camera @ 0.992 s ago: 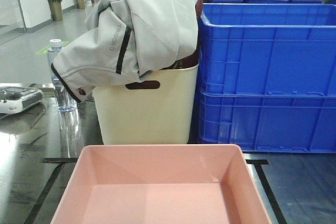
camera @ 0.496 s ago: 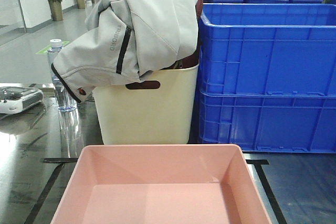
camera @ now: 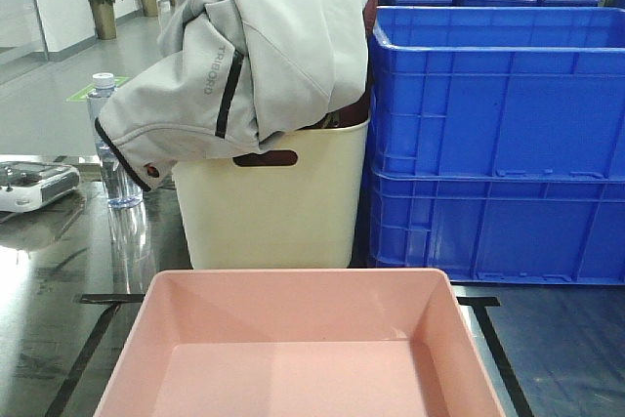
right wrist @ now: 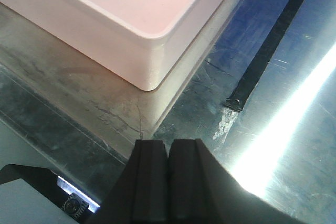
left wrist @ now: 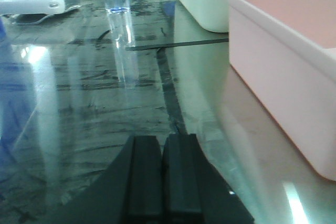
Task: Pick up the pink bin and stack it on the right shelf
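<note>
The pink bin (camera: 298, 349) sits empty on the dark glossy shelf top (camera: 59, 280), at the near edge of the front view. It also shows in the left wrist view (left wrist: 283, 61) and in the right wrist view (right wrist: 131, 19). My left gripper (left wrist: 163, 145) is shut and empty, low over the shelf top, left of the bin and apart from it. My right gripper (right wrist: 168, 148) is shut and empty, just off the bin's near right corner. Neither gripper shows in the front view.
A cream bin (camera: 278, 202) draped with a grey jacket (camera: 254, 56) stands behind the pink bin. Stacked blue crates (camera: 498, 144) stand to its right. A water bottle (camera: 115, 158) and a controller (camera: 34, 183) sit at the left. Black tape lines (right wrist: 273, 40) mark the top.
</note>
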You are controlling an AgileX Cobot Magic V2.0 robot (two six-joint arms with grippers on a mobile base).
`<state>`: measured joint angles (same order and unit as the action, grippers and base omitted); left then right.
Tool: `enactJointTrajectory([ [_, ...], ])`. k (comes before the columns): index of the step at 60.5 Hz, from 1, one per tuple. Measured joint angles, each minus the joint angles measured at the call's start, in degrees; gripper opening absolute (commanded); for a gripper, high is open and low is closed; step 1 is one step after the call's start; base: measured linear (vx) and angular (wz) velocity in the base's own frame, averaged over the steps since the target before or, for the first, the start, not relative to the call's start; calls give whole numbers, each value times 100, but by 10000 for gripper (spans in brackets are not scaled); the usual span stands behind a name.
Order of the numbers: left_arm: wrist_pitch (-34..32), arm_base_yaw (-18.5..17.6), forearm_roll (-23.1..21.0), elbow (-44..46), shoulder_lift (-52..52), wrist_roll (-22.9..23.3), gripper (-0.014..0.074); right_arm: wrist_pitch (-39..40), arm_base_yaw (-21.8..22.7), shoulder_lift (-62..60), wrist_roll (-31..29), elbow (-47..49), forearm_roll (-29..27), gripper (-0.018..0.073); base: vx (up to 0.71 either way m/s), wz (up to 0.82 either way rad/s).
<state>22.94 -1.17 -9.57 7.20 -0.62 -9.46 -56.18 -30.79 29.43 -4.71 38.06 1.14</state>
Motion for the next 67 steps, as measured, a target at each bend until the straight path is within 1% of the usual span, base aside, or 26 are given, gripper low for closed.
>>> enactJointTrajectory([
  [2,-68,-5,121,-72,62,163,-8,0,0,0,0,0,0,-9,0,0],
  [6,-251,-13,482,-265,109,670,-7,0,0,0,0,0,0,-9,0,0],
  [10,-495,-13,794,-445,109,1069,-7,0,0,0,0,0,-4,-9,0,0],
  [15,-905,-13,1013,-694,109,1282,-6,0,0,0,0,-2,-4,-9,0,0],
  [24,-1724,-19,1098,-876,109,1345,-6,0,0,0,0,-2,-4,-9,0,0],
  [33,-2080,-73,1121,-883,109,1333,-6,0,0,0,0,-2,-4,-9,0,0],
  [43,-2153,-228,1133,-884,109,1147,-6,0,0,0,0,-2,-4,-9,0,0],
  [50,-2195,-233,1133,-884,109,1115,-6,0,0,0,0,-2,-4,-9,0,0],
  [55,-2214,-189,1110,-884,109,1154,-4,0,0,0,0,-2,-4,-9,0,0],
  [62,-2216,-19,1027,-884,109,1334,-3,0,0,0,0,-2,-4,-9,0,0],
  [67,-2216,6,1014,-884,109,1354,-3,0,0,0,0,-2,-4,-9,0,0],
])
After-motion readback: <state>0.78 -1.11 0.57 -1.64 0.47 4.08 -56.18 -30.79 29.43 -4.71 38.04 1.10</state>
